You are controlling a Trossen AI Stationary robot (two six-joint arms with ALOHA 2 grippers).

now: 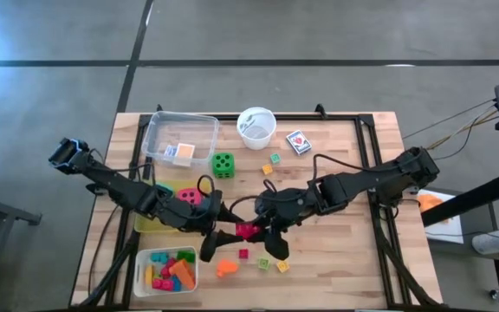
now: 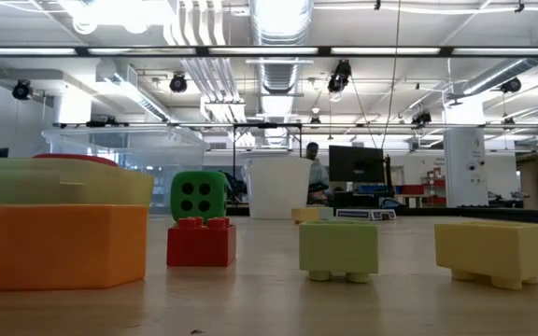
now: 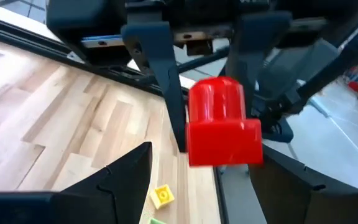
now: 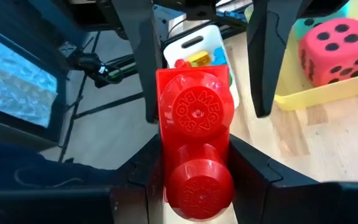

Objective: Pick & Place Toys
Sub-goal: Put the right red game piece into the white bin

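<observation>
A red two-stud block (image 1: 248, 230) hangs above the table's middle, with my right gripper (image 4: 197, 143) shut on it. My left gripper (image 3: 204, 155) comes from the left and is open. Its fingers (image 4: 146, 62) stand on either side of the block's far end. Loose toys lie on the table: an orange block (image 1: 226, 268), a small red block (image 2: 201, 245), a pale green block (image 2: 339, 248), a yellow block (image 2: 493, 250), a green die (image 1: 223, 164) and a card pack (image 1: 298, 141). A pink die (image 4: 334, 50) sits in the yellow tray (image 1: 145, 218). My right gripper pinches the red block's two long sides (image 4: 165, 152) between its two fingers. The fingers come from the table's right, slanting down, and lie along the block. The block is lifted clear of the table, its studs (image 4: 197, 109) facing back toward the wrist. My left gripper: I cannot tell whether one finger touches the block's far end (image 3: 194, 146).
A white tray (image 1: 139, 260) with several coloured blocks stands at the near left. A clear tray (image 1: 180, 130) and a white cup (image 1: 256, 127) stand at the far side. Two tiny blocks (image 1: 271, 164) lie near the card pack. Bare wood lies at the right.
</observation>
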